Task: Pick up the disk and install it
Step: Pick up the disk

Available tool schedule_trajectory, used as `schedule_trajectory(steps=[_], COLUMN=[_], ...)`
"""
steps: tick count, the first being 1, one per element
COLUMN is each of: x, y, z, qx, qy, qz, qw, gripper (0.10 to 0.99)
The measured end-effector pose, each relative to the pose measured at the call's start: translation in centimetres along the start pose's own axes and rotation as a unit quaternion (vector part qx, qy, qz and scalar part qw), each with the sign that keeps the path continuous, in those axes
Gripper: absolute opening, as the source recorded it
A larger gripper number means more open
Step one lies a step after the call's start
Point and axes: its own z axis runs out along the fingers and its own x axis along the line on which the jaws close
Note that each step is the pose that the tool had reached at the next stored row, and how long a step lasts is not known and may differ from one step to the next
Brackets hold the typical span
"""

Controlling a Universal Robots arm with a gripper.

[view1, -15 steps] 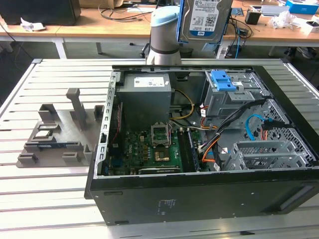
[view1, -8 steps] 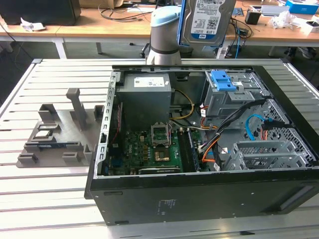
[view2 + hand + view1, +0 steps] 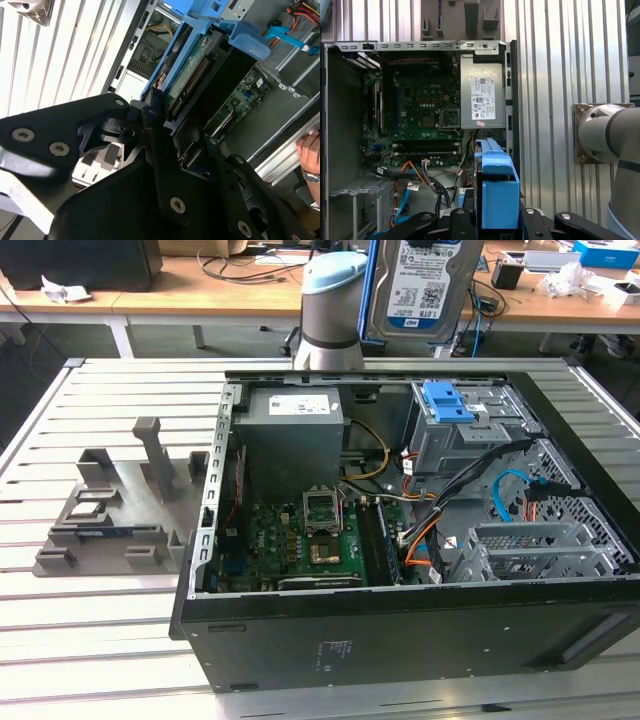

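Closest to the wrist cameras, the gripper (image 3: 175, 125) is closed on the disk (image 3: 187, 82). Its black fingers (image 3: 159, 150) press on either side of the blue-railed near end. The contact itself is partly hidden, but the hold looks firm. In the exterior view the disk (image 3: 425, 285) hangs in the air beside the arm (image 3: 330, 310), label facing the camera. It is above the far side of the open computer case (image 3: 400, 640), well clear of the drive cage (image 3: 470, 435) and its blue bracket (image 3: 447, 400). In the second wrist view a person's hand (image 3: 311, 155) with a wristwatch (image 3: 311, 176) shows near the case edge.
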Motion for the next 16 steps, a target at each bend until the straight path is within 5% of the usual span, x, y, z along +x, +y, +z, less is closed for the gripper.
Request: schedule_trajectory(steps=[6, 16], x=[1.3, 2.31], y=[-0.04, -0.1], z=[-0.02, -0.04], qx=[0.0, 0.0], qy=[0.0, 0.0], qz=[0.0, 0.0], qw=[1.0, 1.0], gripper=[0.365, 0.365])
